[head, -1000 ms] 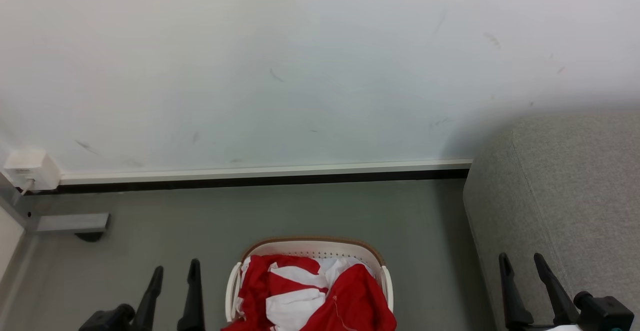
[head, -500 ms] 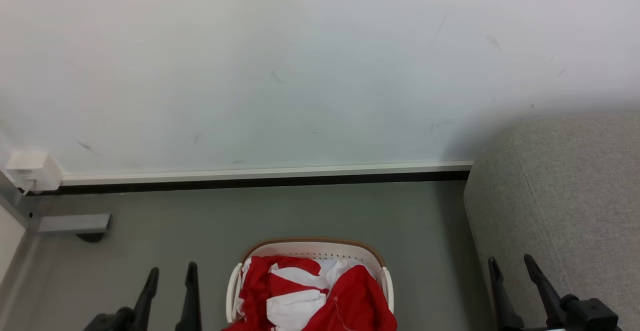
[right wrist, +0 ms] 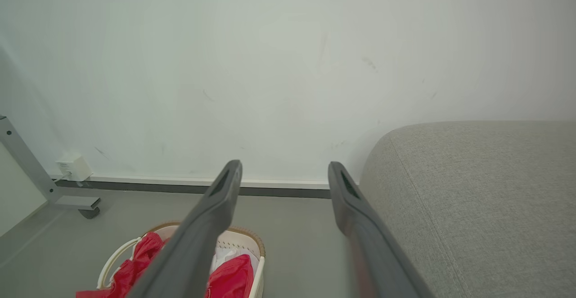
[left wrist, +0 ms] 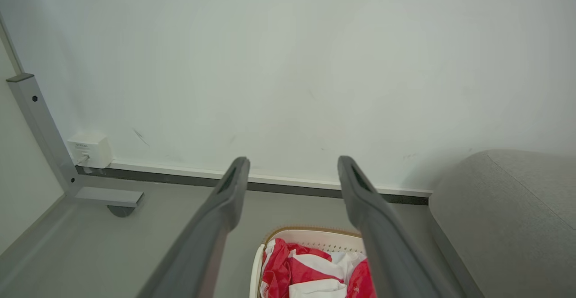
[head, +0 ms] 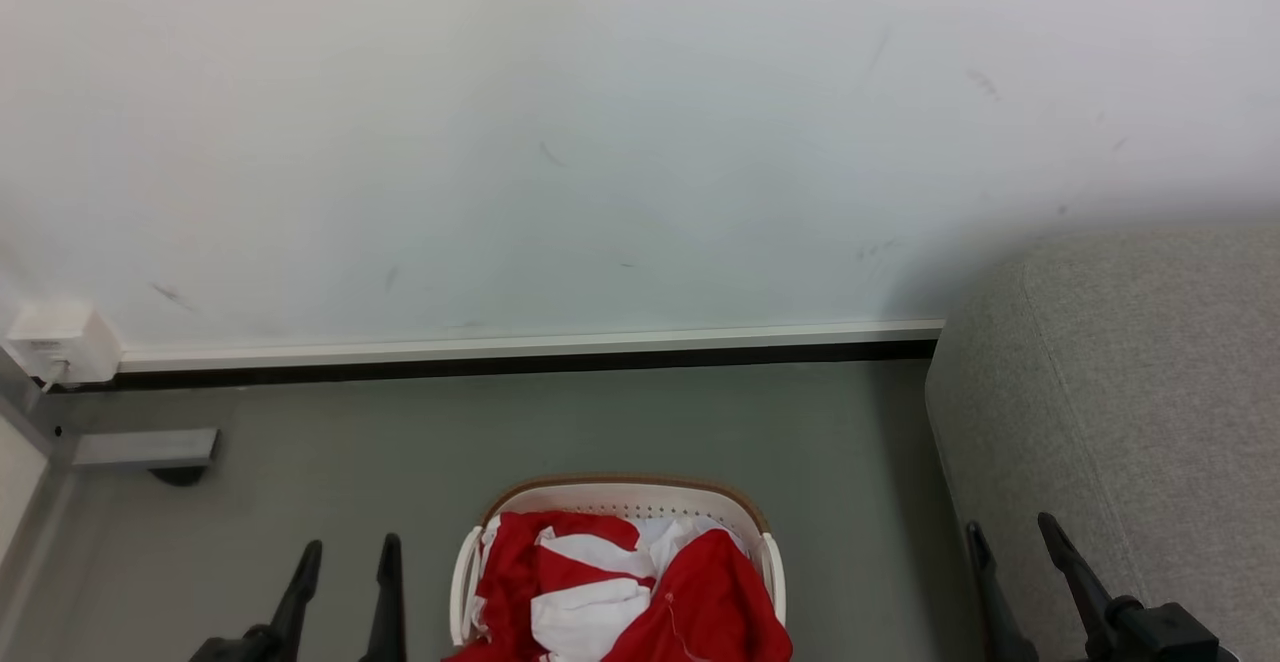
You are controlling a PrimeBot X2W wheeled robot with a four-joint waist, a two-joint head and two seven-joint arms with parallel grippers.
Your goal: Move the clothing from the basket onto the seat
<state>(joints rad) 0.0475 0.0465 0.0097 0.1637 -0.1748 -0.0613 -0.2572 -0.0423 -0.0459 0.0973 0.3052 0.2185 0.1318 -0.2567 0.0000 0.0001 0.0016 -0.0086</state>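
Observation:
The basket (head: 622, 488), white with a brown rim, stands on the grey floor at the bottom centre of the head view. The red and white clothing (head: 620, 592) is heaped inside it. My left gripper (head: 352, 546) is open, left of the basket and apart from it. My right gripper (head: 1010, 526) is open too, in front of the left edge of the seat (head: 1130, 372), the grey sofa on the right. Between the open left gripper (left wrist: 292, 160) fingers the left wrist view looks down on the basket (left wrist: 315, 232) and clothing (left wrist: 310, 271). The right wrist view has the open right gripper (right wrist: 284, 166), the basket (right wrist: 247, 234), the clothing (right wrist: 230, 274) and the seat (right wrist: 477, 190).
A white wall with a dark baseboard (head: 520, 360) runs behind the basket. A white socket box (head: 60, 340) sits low on the wall at far left, above a grey metal frame foot (head: 145, 447) on the floor. Bare floor lies between basket and wall.
Both grippers have sunk a little toward the bottom edge of the head view. The right one has also shifted slightly left. Basket and clothing have not moved.

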